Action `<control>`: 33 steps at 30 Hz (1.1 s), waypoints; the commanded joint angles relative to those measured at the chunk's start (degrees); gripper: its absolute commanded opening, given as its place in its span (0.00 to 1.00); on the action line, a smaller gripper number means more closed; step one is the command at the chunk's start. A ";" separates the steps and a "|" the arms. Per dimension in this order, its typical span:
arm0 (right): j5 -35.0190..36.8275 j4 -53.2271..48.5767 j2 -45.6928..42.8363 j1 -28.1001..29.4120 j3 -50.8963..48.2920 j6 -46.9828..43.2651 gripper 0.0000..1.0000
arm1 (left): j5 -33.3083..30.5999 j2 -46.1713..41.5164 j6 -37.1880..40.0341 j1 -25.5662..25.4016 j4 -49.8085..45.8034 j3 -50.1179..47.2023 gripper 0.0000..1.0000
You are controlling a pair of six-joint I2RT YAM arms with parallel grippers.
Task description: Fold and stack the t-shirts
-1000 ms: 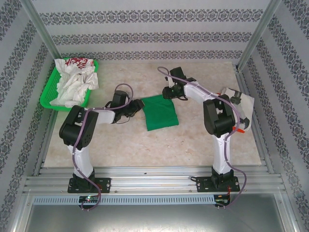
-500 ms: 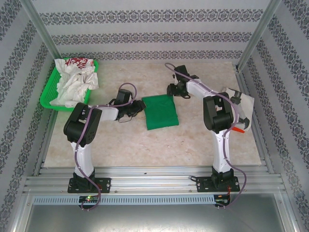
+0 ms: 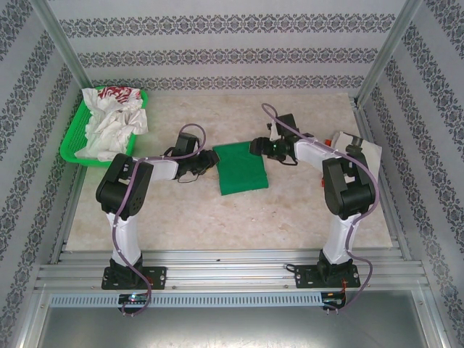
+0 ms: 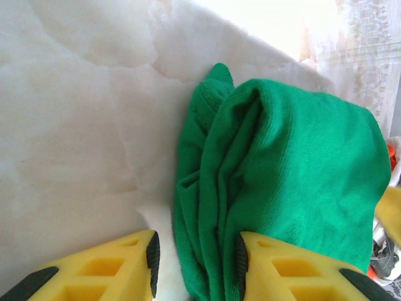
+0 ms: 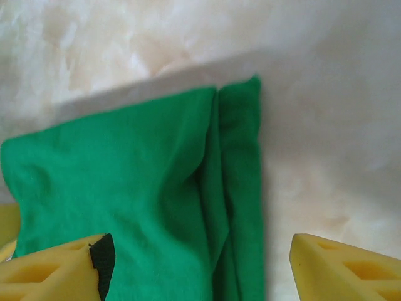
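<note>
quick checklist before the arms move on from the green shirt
1. Green t-shirt folded on the table: ok, a compact rectangle.
2. Folded layers even: not ok. The edge by the left gripper is bunched, with a bit of cloth poking out.
3. Left gripper free of the cloth: cannot tell. Its jaws are apart astride that edge, with table showing beside one pad and cloth reaching the other.
4. Right gripper open: ok, jaws wide apart over the shirt's opposite edge.
5. More shirts to hand: ok, white t-shirts lie crumpled in the basket.
</note>
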 commanded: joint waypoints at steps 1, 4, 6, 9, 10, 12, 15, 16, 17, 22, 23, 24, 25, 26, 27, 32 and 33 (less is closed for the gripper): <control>-7.31 5.82 -0.27 -0.63 -4.00 4.46 0.74 | 2.10 1.74 0.14 -1.80 0.21 1.55 0.38; -9.50 7.10 0.60 -0.47 -5.53 5.23 0.74 | 2.99 1.90 -0.93 -2.17 1.58 1.36 0.38; -11.26 7.93 1.47 -0.18 -6.08 5.57 0.73 | 3.51 2.33 -1.64 -2.55 2.48 1.31 0.37; -13.82 8.97 3.06 0.19 -6.06 5.80 0.72 | 4.04 3.18 -2.52 -2.92 3.73 1.18 0.34; -14.72 8.96 3.80 0.20 -5.75 5.88 0.71 | 4.30 3.60 -2.85 -2.95 4.17 1.32 0.32; -15.61 9.54 4.93 0.54 -5.33 6.29 0.71 | 4.87 4.48 -3.54 -3.08 5.13 1.28 0.28; -17.64 11.20 6.72 0.65 -4.62 7.36 0.71 | 5.19 5.50 -4.22 -3.09 6.13 1.22 0.25; -18.80 11.86 7.47 0.73 -4.26 7.86 0.71 | 5.23 5.84 -4.22 -3.10 6.25 1.26 0.25; -20.21 12.33 8.22 0.88 -3.74 8.22 0.70 | 5.25 6.18 -4.22 -3.09 6.40 1.27 0.24; -24.07 12.91 11.13 1.75 -1.01 8.75 0.65 | 5.67 7.25 -4.67 -3.08 7.43 1.13 0.24; -24.33 13.05 11.41 1.78 -0.74 8.80 0.63 | 5.58 7.30 -4.75 -3.04 7.56 1.08 0.24; -24.57 13.12 11.49 1.78 -0.56 8.89 0.59 | 5.63 7.36 -4.79 -3.11 7.65 1.06 0.24; -24.94 13.18 11.64 1.79 -0.37 8.90 0.53 | 5.50 7.36 -4.79 -3.12 7.73 0.92 0.24; -24.99 13.14 11.65 1.69 -0.19 9.00 0.45 | 5.54 7.35 -4.79 -3.05 7.77 0.96 0.24; -25.23 13.25 11.56 1.70 -0.14 8.98 0.39 | 5.50 7.35 -4.80 -3.08 7.83 0.88 0.24; -29.53 14.76 10.91 1.80 0.34 9.48 0.18 | 5.41 7.36 -4.92 -3.08 8.57 0.83 0.24; -29.60 14.70 10.64 1.73 0.35 9.31 0.11 | 5.41 7.27 -5.00 -3.09 8.75 0.74 0.24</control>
